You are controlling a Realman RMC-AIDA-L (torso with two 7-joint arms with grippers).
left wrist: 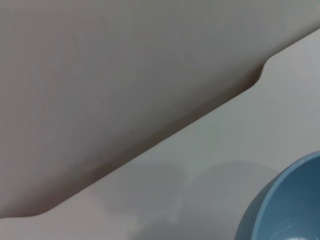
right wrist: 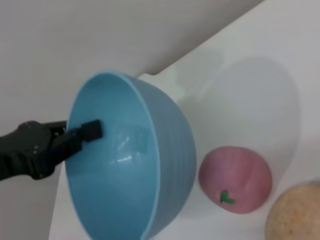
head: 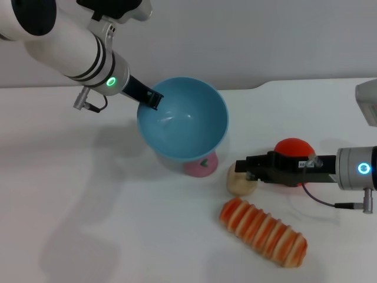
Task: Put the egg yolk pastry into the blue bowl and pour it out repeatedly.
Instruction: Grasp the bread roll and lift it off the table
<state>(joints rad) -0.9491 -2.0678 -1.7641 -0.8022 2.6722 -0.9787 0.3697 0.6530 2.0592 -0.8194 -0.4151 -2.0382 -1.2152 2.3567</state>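
Note:
The blue bowl (head: 182,121) (left wrist: 285,205) (right wrist: 125,165) is tilted, its opening facing the front right, and nothing lies inside it. My left gripper (head: 154,99) (right wrist: 92,131) is shut on its far-left rim, one finger inside the wall. The egg yolk pastry (head: 238,184) (right wrist: 297,215) rests on the white table just right of the bowl. My right gripper (head: 244,168) reaches in from the right, its tip right over the pastry's top and hiding part of it.
A pink bun with a green mark (head: 200,168) (right wrist: 235,177) sits under the bowl's near edge. An orange-red fruit (head: 293,146) lies behind the right arm. The striped bread (head: 263,232) lies in front of the pastry. The table's far edge (left wrist: 210,115) meets a grey wall.

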